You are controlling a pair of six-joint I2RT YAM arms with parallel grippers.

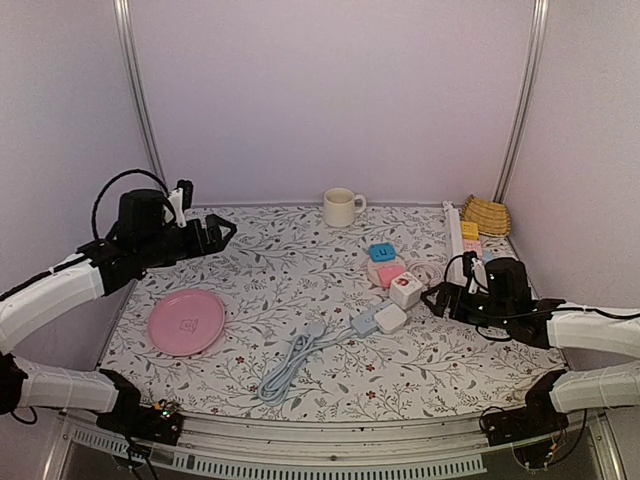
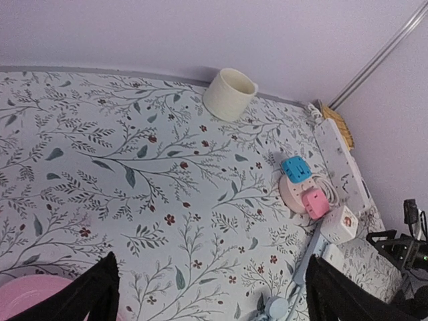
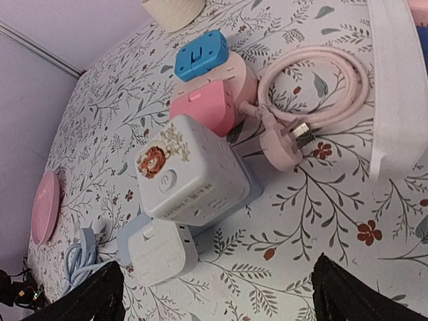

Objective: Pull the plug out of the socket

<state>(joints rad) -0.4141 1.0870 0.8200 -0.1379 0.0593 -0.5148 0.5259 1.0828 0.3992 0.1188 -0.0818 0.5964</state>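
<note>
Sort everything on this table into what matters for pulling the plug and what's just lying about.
Job, likely: round socket, blue plug and pink plug on it, white cube beside them, right gripper nearby, open.
Lying about: cup, pink plate, basket, power strip, coiled blue cable, left gripper.

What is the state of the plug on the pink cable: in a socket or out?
Out. The pink plug lies on the table, its metal pins bare, beside the round pink socket.
</note>
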